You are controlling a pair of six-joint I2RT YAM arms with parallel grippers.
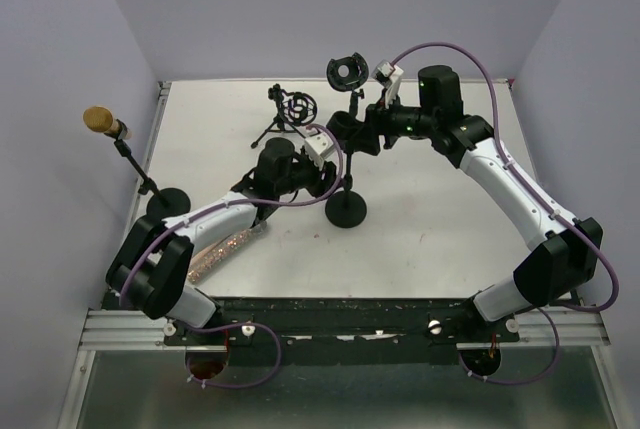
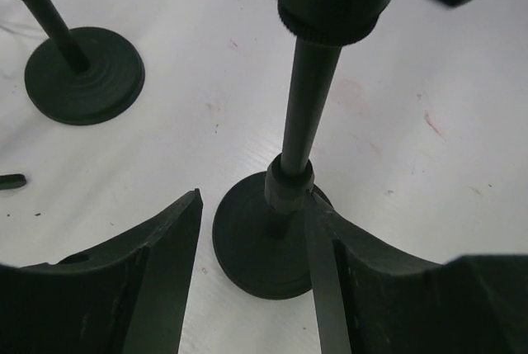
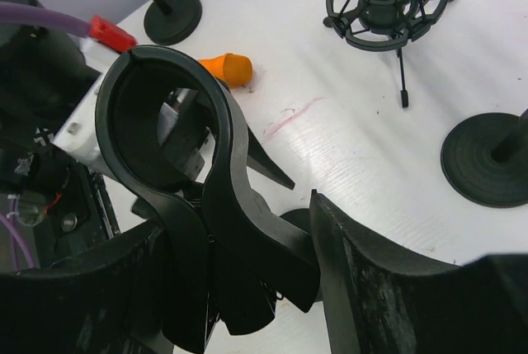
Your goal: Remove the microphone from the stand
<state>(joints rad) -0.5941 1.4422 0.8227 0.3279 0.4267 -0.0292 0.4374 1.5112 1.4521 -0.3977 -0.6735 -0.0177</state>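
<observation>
1. Pink and glittering, a microphone (image 1: 225, 247) lies flat on the white table (image 1: 430, 229). It is just beside the left arm (image 1: 205, 221), near the front edge, and it is on no stand.
2. The left gripper (image 2: 254, 205) is released. Its two fingers stand on either side of the lower pole of a black stand (image 2: 307, 98), above the round base (image 2: 247, 263). A gap shows between the left finger and the pole.
3. The right gripper (image 3: 235, 230) grasps the empty microphone clip (image 3: 221, 143) at the top of the same stand. The lower body of the clip fills the space between the fingers.
4. At the left edge, a second microphone (image 1: 100, 119) with a golden head sits tilted on its own side stand (image 1: 165, 201), well apart from both grippers.
5. Behind the grippers, a small tripod (image 1: 272, 129) carries a shock mount (image 1: 298, 107).
6. Above the right gripper, the clip's ring-shaped top (image 1: 347, 71) stands upright.
</observation>
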